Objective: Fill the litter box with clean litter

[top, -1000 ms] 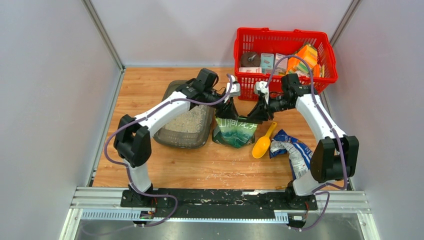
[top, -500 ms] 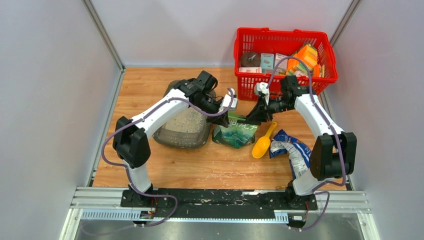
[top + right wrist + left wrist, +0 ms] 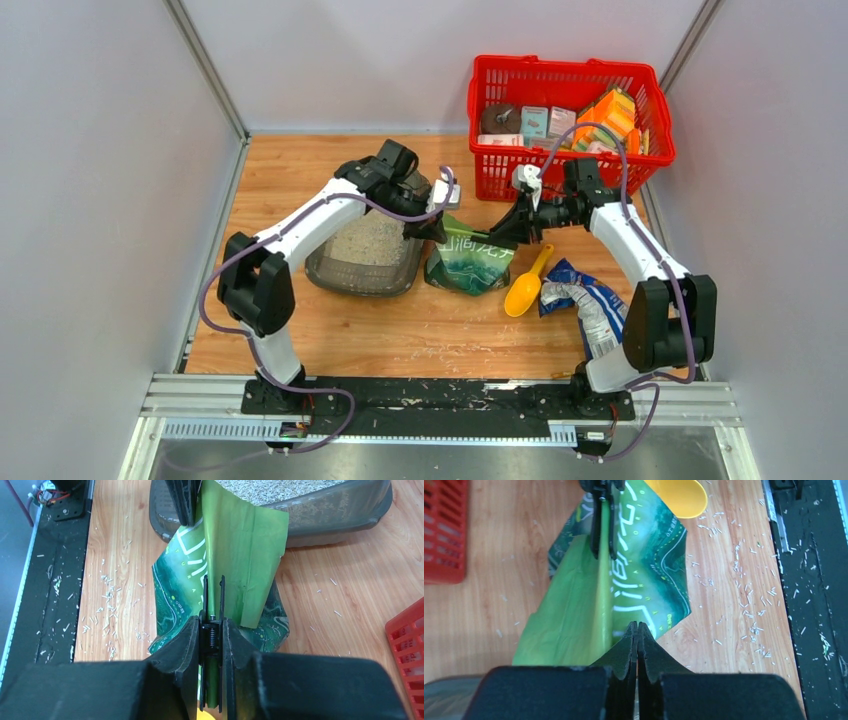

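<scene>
The litter box (image 3: 330, 268), a dark grey tray, lies left of centre with clean litter (image 3: 372, 238) spread over its floor; its wall (image 3: 345, 510) also shows in the right wrist view. Beside it stands a green bag (image 3: 470, 265) with its top flap (image 3: 240, 545) folded out. My right gripper (image 3: 502, 232) (image 3: 212, 622) is shut on a black spring clip (image 3: 603, 520) pinched onto the bag's top edge. My left gripper (image 3: 438, 228) (image 3: 637, 626) hangs shut over the bag's left corner by the tray's right rim, with nothing visible between its fingers.
A yellow scoop (image 3: 525, 288) lies right of the green bag, and a crumpled blue and silver bag (image 3: 592, 302) beyond it. A red plastic basket (image 3: 560, 62) of goods stands at the back right. Loose granules are scattered on the wood near the front rail (image 3: 749, 615).
My left gripper has pulled left from the bag's top towards the litter box and closed. The right gripper has stayed clamped on the clip.
</scene>
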`<state>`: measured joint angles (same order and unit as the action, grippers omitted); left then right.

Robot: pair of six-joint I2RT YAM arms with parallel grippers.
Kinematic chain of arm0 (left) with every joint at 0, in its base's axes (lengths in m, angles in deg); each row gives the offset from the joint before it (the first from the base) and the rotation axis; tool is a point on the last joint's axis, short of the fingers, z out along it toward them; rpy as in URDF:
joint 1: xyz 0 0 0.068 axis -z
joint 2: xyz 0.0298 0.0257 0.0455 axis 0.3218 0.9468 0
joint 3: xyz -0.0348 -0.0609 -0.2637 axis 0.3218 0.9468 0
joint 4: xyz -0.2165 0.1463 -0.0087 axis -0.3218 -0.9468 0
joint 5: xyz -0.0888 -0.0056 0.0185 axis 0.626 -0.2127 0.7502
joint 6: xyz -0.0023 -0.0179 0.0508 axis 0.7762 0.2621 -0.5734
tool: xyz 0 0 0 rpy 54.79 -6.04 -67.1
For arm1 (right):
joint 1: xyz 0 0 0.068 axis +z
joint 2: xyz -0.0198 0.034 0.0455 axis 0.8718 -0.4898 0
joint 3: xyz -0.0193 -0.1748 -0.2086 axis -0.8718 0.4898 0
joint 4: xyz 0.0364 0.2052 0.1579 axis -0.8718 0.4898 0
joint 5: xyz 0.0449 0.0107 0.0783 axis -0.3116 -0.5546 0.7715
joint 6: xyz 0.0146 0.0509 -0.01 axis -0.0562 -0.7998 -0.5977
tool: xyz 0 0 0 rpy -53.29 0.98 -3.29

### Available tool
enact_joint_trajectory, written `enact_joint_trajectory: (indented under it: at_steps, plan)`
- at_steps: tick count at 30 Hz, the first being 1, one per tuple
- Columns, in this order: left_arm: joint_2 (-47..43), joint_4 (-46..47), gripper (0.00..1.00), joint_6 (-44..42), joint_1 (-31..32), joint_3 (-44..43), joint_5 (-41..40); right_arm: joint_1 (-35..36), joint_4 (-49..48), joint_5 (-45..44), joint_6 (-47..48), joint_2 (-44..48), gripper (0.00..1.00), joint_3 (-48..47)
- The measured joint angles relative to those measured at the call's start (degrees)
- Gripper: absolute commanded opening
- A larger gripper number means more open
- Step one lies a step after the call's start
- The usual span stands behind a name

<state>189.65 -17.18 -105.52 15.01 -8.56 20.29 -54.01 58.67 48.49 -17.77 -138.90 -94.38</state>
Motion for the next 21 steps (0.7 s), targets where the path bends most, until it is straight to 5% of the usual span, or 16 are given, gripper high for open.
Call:
enact_joint_trajectory:
  at_steps: [21]
  plan:
    - [-3.2,2.3,0.01,2.5,-2.8,0.5,0.7,0.6,-5.4,2.1,-7.4,-1.4,0.0,0.9]
